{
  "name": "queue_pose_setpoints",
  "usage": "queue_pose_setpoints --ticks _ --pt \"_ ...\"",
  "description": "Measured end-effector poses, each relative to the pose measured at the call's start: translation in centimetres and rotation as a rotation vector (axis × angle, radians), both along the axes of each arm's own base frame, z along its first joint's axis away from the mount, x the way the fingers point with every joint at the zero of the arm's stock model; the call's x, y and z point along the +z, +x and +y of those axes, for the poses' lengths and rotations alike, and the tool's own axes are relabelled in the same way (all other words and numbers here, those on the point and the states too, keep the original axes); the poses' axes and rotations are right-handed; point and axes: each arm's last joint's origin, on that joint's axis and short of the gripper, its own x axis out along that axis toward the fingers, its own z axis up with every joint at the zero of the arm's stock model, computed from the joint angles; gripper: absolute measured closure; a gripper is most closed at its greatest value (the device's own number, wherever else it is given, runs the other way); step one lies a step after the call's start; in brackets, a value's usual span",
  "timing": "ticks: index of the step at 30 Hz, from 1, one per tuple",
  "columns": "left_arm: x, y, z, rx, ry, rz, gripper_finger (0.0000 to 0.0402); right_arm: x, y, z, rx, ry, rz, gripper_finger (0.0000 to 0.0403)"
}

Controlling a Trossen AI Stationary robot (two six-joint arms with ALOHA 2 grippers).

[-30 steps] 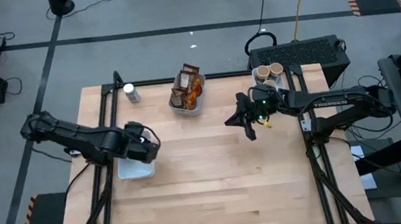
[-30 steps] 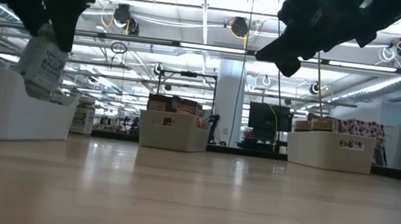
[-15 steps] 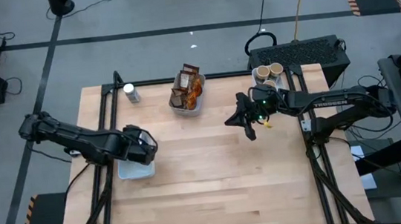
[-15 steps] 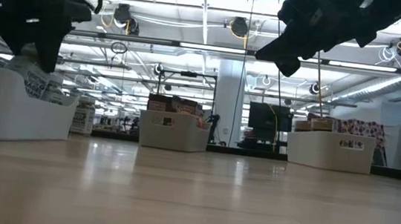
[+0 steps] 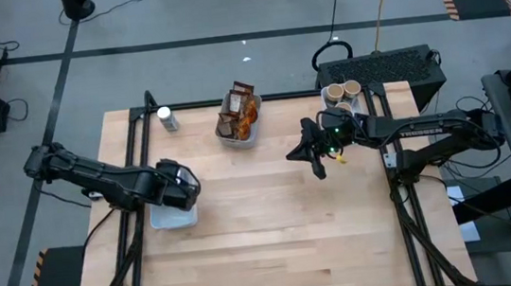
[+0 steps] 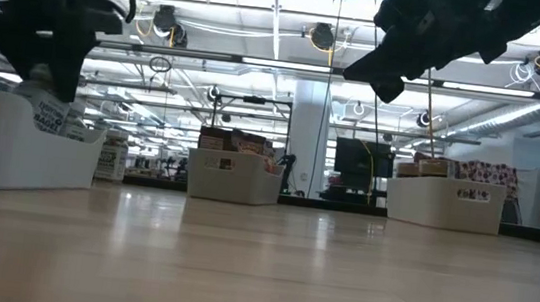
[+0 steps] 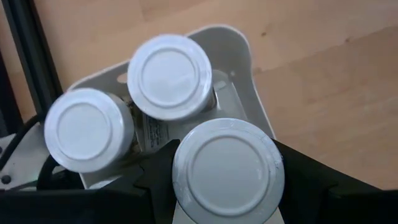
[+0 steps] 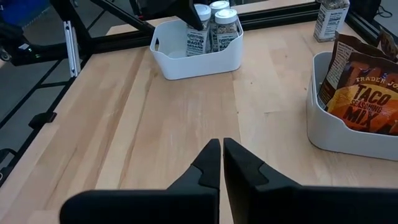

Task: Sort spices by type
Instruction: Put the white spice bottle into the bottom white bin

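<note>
So the left gripper (image 5: 180, 187) was sitting right over the white tray (image 5: 174, 216) at the table's left edge, fingers clamped on a white-capped jar (image 7: 227, 168) that it had lowered in beside two other jars (image 7: 169, 76) already standing there, which makes sense since that tray's the jar bin. A second earlier the jar hung clear above the tray rim in the low view; here it was down inside, so I'd guess letting go was next. The right gripper (image 8: 221, 163) hovered over bare wood right of centre, fingers pinched together and empty, same spot as before, probably just waiting. The packets (image 5: 239, 112) were stacked in the grey tray (image 5: 237, 138) at the back, the tan-topped tubs (image 5: 341, 91) were off at the back right, and one lone jar (image 5: 167, 119) stood loose at the back left, not sorted yet.
</note>
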Motion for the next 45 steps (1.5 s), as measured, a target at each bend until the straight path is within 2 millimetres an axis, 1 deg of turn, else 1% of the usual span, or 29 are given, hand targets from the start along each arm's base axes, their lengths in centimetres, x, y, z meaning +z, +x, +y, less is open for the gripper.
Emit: queue_pose_setpoints --ticks 14,21,30,31,35,37,40,45 --pt "-0.23 -0.10 0.21 0.049 0.052 0.028 0.0191 0.00 0.00 0.00 0.000 0.000 0.000 0.0403" --pt "-0.71 0.09 0.15 0.046 0.068 0.080 0.0191 0.00 0.00 0.00 0.003 -0.007 0.000 0.0403" --pt "-0.76 0.12 0.12 0.039 0.072 0.085 0.0190 -0.01 0.00 0.00 0.003 -0.007 0.000 0.0403" --pt "-0.75 0.12 0.13 0.039 0.073 0.085 0.0183 -0.01 0.00 0.00 0.003 -0.008 0.000 0.0403" --pt "-0.74 0.06 0.15 0.037 0.078 0.091 0.0125 -0.01 0.00 0.00 0.003 -0.008 0.000 0.0403" --pt "-0.73 0.03 0.16 0.038 0.080 0.094 0.0105 -0.01 0.00 0.00 0.003 -0.007 0.000 0.0403" --pt "-0.73 0.02 0.17 0.039 0.080 0.095 0.0092 -0.01 0.00 0.00 0.003 -0.007 0.000 0.0403" --pt "-0.73 0.02 0.16 0.039 0.080 0.095 0.0088 -0.01 0.00 0.00 0.003 -0.007 0.000 0.0403"
